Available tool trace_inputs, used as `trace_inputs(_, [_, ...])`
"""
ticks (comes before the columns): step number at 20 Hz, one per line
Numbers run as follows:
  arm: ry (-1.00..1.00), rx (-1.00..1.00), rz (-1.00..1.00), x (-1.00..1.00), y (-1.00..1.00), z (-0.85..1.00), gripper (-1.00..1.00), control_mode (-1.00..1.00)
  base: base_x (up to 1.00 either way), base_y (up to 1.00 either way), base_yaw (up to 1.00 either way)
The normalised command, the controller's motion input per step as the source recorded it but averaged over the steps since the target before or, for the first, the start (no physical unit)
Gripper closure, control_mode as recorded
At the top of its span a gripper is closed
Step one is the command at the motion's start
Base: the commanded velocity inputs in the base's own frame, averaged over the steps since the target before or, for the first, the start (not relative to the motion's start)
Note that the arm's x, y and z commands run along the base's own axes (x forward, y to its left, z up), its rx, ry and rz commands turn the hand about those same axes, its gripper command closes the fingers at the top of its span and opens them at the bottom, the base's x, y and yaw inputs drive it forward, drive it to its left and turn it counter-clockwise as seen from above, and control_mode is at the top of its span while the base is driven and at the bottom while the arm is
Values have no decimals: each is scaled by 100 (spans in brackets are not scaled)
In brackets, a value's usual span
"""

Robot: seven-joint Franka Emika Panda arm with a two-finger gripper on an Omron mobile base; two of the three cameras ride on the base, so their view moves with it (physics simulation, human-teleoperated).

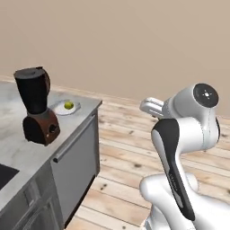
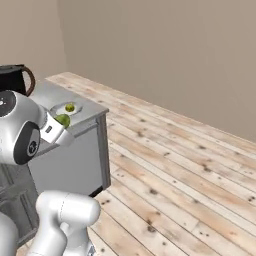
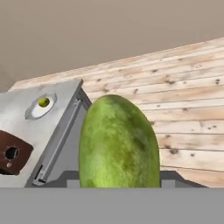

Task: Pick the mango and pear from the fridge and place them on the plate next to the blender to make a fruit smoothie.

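A big green mango (image 3: pixel 118 140) fills the middle of the hand view, with my gripper (image 3: pixel 119 180) shut on it. From the right base camera the mango (image 2: pixel 63 120) shows at the end of the hand, just short of the counter's corner. The small white plate (image 1: pixel 59 110) lies on that corner and carries a small yellow-green pear (image 1: pixel 68 105). Beside the plate stands the blender (image 1: pixel 36 105), a black jug on a reddish-brown base. In the hand view the plate (image 3: pixel 33 112) and pear (image 3: pixel 43 102) lie ahead to the left. The fridge is out of view.
The grey counter (image 1: pixel 18 139) runs along the left, with a dark sink (image 1: pixel 4 174) at its near end and a grey drawer front with a long handle (image 1: pixel 74 143) below. Open wooden floor (image 1: pixel 130 148) stretches to the beige wall.
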Motion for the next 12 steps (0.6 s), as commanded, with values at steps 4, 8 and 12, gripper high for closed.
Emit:
trace_inputs(4, [0,0,0,0,0,0,100,100,100,-69,43])
trace_inputs(8, [0,0,0,0,0,0,100,100,100,-44,64])
trace_inputs(12, [0,0,0,0,0,0,100,100,100,-30,75])
